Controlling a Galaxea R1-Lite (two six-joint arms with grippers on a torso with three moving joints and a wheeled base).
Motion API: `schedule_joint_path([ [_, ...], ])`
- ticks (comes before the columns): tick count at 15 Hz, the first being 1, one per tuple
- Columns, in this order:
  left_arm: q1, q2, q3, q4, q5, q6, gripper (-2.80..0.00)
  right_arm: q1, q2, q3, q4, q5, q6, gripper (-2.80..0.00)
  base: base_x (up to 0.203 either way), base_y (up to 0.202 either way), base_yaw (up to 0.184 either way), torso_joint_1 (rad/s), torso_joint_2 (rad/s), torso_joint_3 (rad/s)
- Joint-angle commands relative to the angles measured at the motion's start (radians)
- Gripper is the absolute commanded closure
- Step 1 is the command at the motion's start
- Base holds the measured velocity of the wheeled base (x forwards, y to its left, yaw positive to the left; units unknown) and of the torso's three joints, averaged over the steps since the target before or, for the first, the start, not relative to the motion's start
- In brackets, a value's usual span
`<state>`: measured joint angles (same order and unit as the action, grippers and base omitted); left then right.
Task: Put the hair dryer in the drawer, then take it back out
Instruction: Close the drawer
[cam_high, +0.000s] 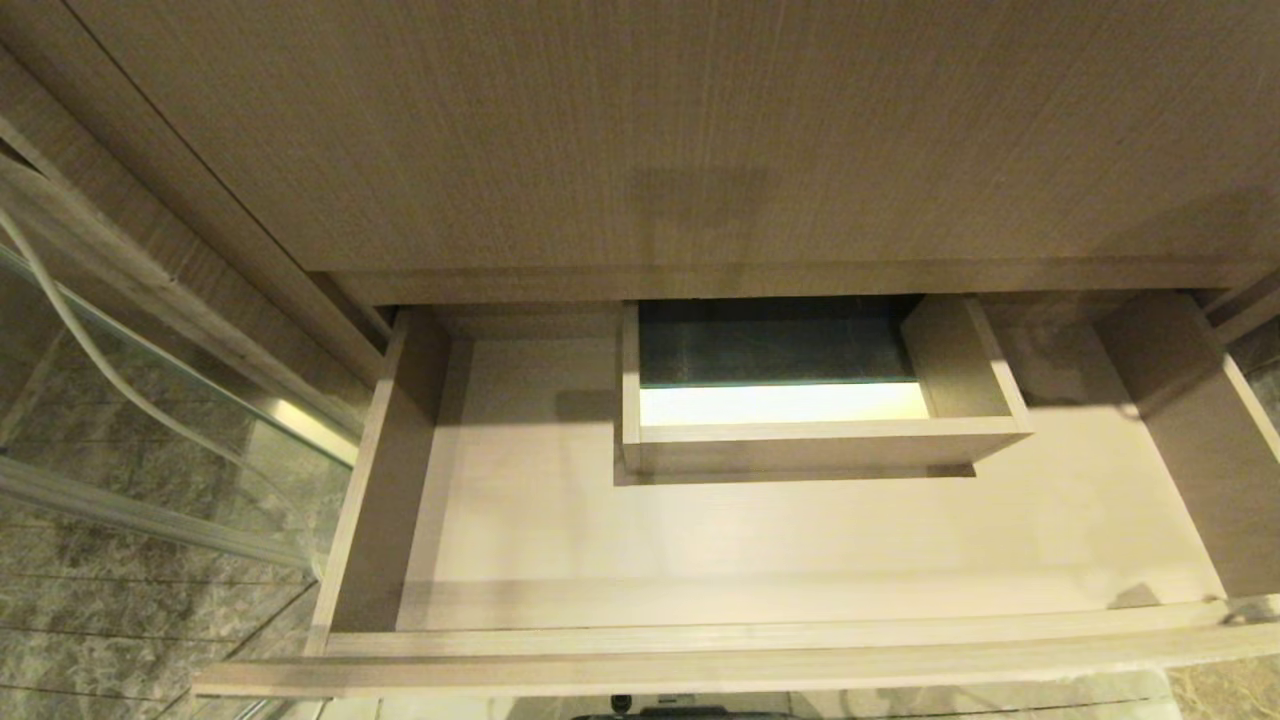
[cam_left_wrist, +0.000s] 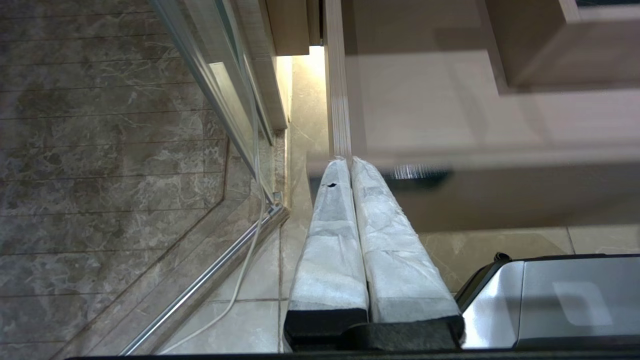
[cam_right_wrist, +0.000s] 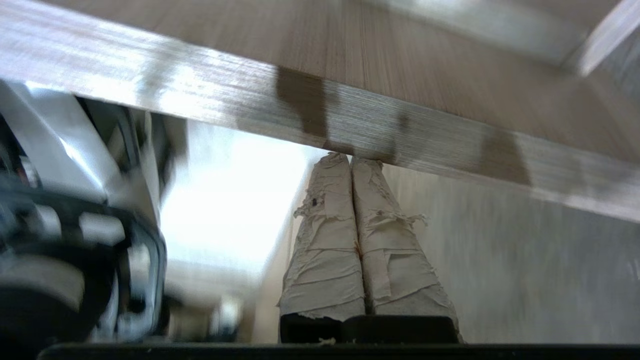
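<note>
The drawer (cam_high: 700, 640) stands pulled out below me, wide, shallow and beige, and its floor is bare. The hair dryer is out of view in all three views. My right gripper (cam_right_wrist: 350, 159) is shut with nothing between its cloth-wrapped fingers (cam_right_wrist: 325, 250). Its tips sit right at a wood-grain edge of the drawer (cam_right_wrist: 200, 95). My left gripper (cam_left_wrist: 349, 161) is also shut and empty. It hangs parked low by the drawer's front left corner (cam_left_wrist: 340, 100), above the tiled floor.
A boxed cutout (cam_high: 800, 440) rises from the back middle of the drawer. A taller wood panel (cam_high: 650, 130) overhangs it. A glass door with a metal frame (cam_high: 150, 520) and a white cord (cam_high: 90, 350) stand to the left. My base (cam_left_wrist: 550, 295) is below the drawer front.
</note>
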<state>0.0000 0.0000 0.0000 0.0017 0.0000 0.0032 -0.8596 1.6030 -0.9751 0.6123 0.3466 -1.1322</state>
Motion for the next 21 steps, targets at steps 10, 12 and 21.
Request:
schedule_joint_path([
  [10, 0.000, 0.000, 0.001, 0.000, 0.000, 0.000, 0.00, 0.005, 0.017, -0.066, -0.388, 0.502, 0.181, 0.00, 0.000, 0.000, 0.000, 0.000, 0.00, 0.000],
  [12, 0.000, 0.000, 0.000, 0.000, 0.000, 0.001, 0.00, 0.003, 0.004, -0.063, -0.387, 0.502, 0.182, 0.00, 0.000, 0.000, 0.000, 0.000, 0.00, 0.000],
  [21, 0.000, 0.000, 0.000, 0.000, 0.000, 0.000, 0.00, -0.032, -0.108, -0.020, -0.298, 0.497, 0.203, 0.00, 0.000, 0.000, 0.000, 0.000, 0.00, 0.000],
])
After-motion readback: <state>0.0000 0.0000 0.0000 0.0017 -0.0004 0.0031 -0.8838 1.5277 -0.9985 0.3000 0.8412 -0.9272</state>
